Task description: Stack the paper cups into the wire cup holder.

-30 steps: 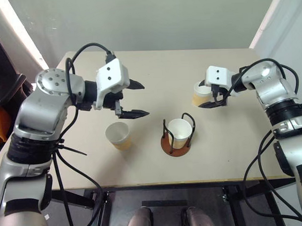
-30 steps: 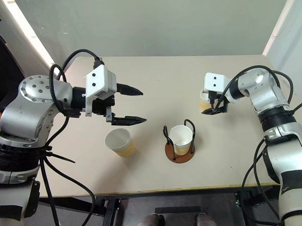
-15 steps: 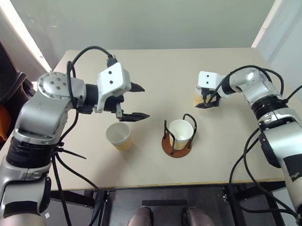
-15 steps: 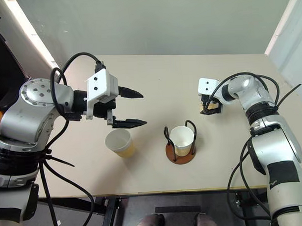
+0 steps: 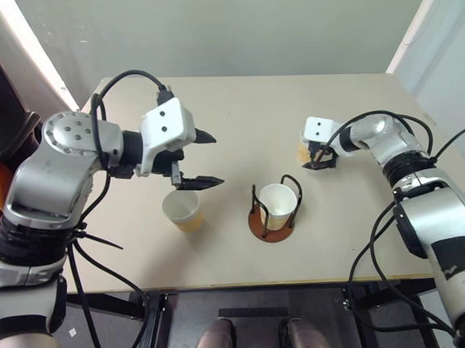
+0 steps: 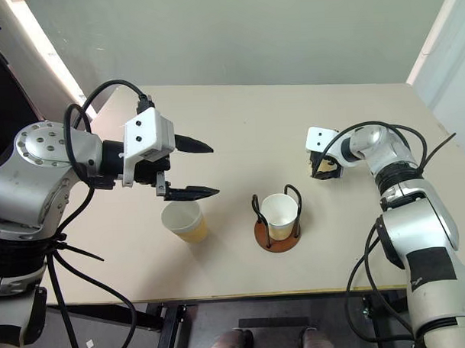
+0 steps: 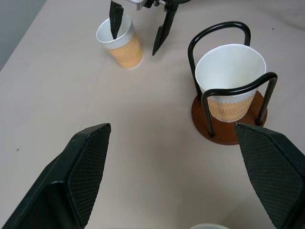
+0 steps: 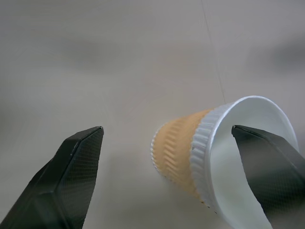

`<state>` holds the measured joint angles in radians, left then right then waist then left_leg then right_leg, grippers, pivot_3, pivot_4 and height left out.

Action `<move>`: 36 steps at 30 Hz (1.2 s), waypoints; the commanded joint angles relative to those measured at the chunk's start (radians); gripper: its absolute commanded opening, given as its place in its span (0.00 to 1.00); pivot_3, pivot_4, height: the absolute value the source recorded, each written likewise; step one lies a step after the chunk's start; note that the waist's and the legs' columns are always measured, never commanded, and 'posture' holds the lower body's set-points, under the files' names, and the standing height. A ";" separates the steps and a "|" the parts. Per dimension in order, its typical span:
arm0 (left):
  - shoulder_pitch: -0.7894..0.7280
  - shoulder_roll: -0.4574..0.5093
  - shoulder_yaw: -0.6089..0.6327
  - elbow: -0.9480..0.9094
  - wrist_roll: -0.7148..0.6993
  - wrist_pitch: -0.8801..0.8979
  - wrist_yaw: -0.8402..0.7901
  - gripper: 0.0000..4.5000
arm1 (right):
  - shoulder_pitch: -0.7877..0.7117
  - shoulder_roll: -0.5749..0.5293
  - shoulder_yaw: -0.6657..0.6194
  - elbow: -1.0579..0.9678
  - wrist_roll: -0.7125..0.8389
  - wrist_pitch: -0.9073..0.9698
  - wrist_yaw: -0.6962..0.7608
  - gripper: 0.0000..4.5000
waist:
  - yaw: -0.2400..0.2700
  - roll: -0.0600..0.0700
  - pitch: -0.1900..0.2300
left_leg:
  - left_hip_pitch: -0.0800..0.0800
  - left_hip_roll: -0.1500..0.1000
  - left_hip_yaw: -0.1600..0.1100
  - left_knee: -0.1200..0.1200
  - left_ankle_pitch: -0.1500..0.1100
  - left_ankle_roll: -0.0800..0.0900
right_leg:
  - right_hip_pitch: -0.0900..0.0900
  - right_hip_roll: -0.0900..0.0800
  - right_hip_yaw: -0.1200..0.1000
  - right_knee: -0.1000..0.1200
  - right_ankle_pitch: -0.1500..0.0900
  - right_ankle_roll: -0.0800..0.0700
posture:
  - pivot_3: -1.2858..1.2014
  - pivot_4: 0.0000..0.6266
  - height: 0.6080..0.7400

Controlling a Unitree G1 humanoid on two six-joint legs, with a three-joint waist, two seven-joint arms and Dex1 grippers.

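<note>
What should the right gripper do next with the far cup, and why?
Probably close. The right gripper already straddles the far paper cup's wall, one finger inside, the other outside, and the wire cup holder already holds one cup.

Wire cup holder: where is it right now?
The wire cup holder stands near the table's front edge, about midway between the arms, with one paper cup in it. Another loose cup stands on its left.
</note>
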<state>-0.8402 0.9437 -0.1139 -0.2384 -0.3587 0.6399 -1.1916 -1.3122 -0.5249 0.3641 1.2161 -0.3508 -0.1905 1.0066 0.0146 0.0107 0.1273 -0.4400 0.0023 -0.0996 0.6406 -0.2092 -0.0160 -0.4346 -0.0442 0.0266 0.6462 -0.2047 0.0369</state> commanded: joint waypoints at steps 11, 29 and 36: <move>-0.012 0.010 0.031 -0.008 0.002 -0.048 -0.005 1.00 | -0.023 -0.032 -0.034 -0.041 0.006 -0.074 0.060 0.00 | 0.000 0.000 0.000 | 0.000 0.000 0.000 0.000 0.000 -0.001 | 0.000 0.000 0.000 0.000 0.000 0.000 | 0.52 0.24 1.00; -0.005 0.069 0.076 -0.074 -0.152 -0.042 -0.189 1.00 | 0.131 -0.240 -0.066 -1.308 0.620 0.538 0.608 0.00 | -0.005 -0.003 -0.001 | -0.004 0.002 -0.001 0.000 0.007 -0.013 | 0.000 0.003 -0.002 -0.002 -0.006 -0.009 | 0.52 0.24 1.00; 0.051 0.134 0.151 -0.075 -0.247 -0.005 -0.246 1.00 | 0.139 -0.263 -0.013 -1.293 0.579 0.480 0.608 0.00 | -0.009 -0.003 -0.001 | 0.000 0.004 -0.001 -0.003 0.006 -0.003 | -0.001 0.004 -0.002 0.002 -0.007 -0.013 | 0.52 0.24 1.00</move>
<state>-0.7911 1.0587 -0.0135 -0.2896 -0.5719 0.6229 -1.4277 -1.1550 -0.7727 0.3549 -0.0639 0.2301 0.3089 1.6099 0.0057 0.0076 0.1260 -0.4397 0.0066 -0.1005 0.6374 -0.2017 -0.0187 -0.4356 -0.0407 0.0243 0.6494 -0.2118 0.0231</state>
